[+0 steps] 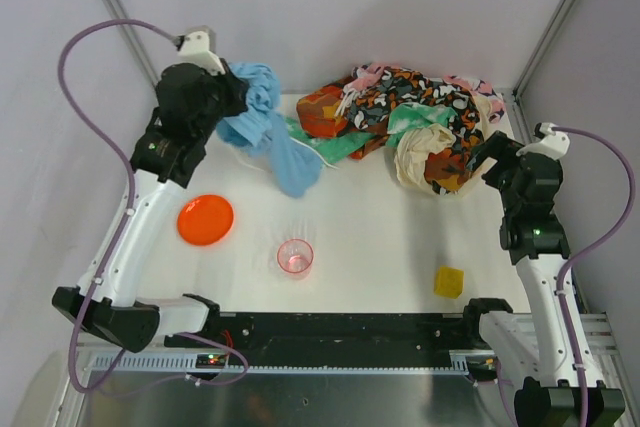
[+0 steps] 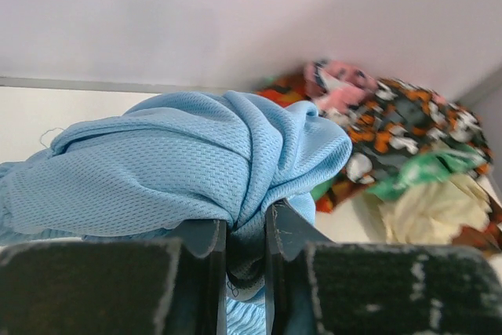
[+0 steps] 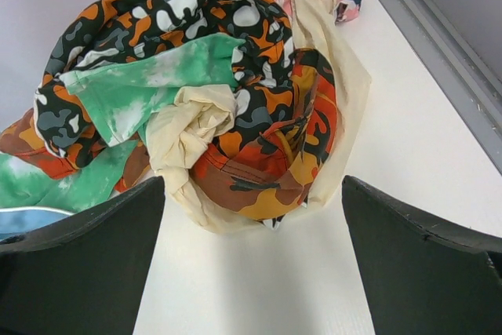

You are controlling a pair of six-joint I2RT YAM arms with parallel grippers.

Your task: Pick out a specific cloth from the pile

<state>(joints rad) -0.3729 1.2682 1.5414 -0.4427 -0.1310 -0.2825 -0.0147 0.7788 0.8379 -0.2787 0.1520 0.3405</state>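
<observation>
At the far left of the table [image 1: 380, 237], the left gripper [image 1: 236, 97] is holding the light blue cloth [image 1: 270, 137] up off the surface. Its jaws are pinching a bunched fold of the fabric. The wrist view shows the left gripper [image 2: 245, 233] nearly closed, with blue mesh wedged in the narrow gap and the cloth [image 2: 180, 162] mounded above it. A long tail is hanging down toward the table, ending just beside the left edge of the pile [image 1: 400, 117].

Nearer the arms, an orange plate [image 1: 205, 219] is lying flat, with a pink cup [image 1: 295, 257] standing upright to its right and a yellow block [image 1: 449, 281] farther right.

On the right, the right gripper [image 1: 484, 155] is hovering at the pile's right side. Its wrist view shows the right gripper [image 3: 251, 225] with jaws spread wide and gripping nothing. They are facing the pile [image 3: 235, 115], where cream, green and orange-black prints are tangled together.
</observation>
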